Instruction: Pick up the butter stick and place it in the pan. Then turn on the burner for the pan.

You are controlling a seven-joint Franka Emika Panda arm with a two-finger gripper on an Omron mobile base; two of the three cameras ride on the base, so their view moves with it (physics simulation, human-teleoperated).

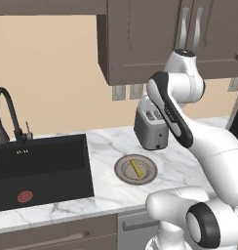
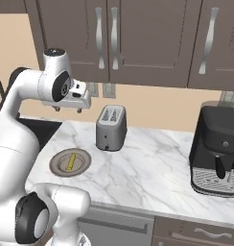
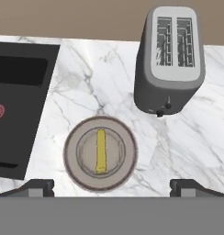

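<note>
Claw spread wide and empty, hanging high above the butter stick, which lies on the tan plate, long axis crossing the finger line.

White arm bent high, hand pointing down (jaws wide open), holding nothing

one butter stick, one plate, one toaster, one sink, apparently one coffee machine
</note>
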